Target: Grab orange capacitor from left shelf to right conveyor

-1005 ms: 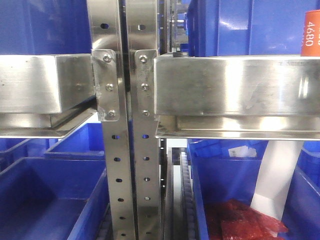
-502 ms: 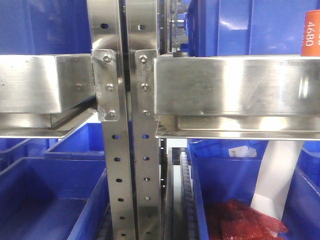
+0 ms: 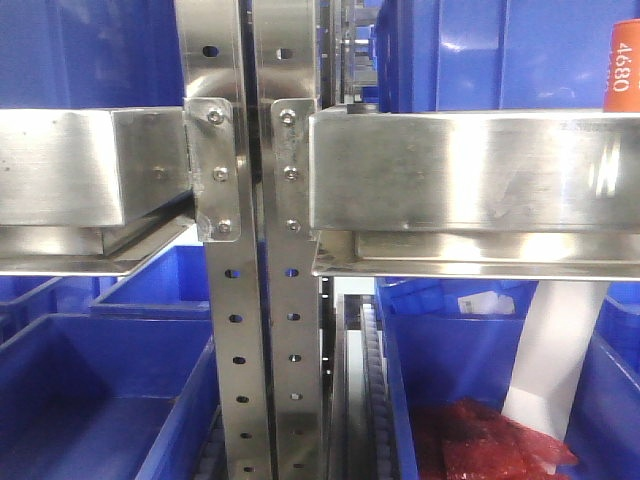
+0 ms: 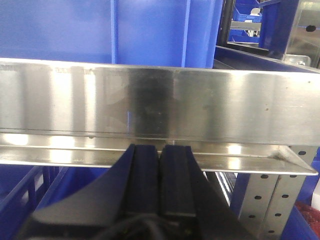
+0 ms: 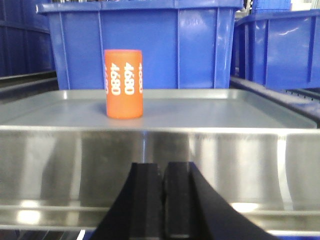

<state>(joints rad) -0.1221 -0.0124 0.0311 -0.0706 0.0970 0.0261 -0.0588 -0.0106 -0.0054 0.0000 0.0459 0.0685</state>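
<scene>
The orange capacitor [image 5: 123,83] stands upright on a shallow silver tray [image 5: 250,107] on the right shelf [image 3: 470,170], with its white "4680" print running down its side. In the right wrist view it sits at about 11 o'clock from the right fingers [image 5: 147,200] and well apart from them, beyond the shiny steel front rail [image 5: 225,165]. A blue bin [image 5: 200,50] rises behind it at 12 o'clock; whether the two touch cannot be told. The right fingers are pressed close together with only a thin dark seam between them, and they hold nothing. In the front-facing view only a sliver of the capacitor [image 3: 622,65] shows, at 2 o'clock on the picture's edge, above the right-hand rail. Two perforated uprights [image 3: 235,350] run down the middle of that view, with more blue bins at 7 o'clock [image 3: 100,400]. A bin at 5 o'clock holds red material [image 3: 490,440] beside a white strip [image 3: 555,350]. In the left wrist view the left fingers [image 4: 145,175] are likewise closed against each other and empty. They point at 12 o'clock toward another steel rail [image 4: 150,105], with a blue bin wall [image 4: 150,30] above it.
</scene>
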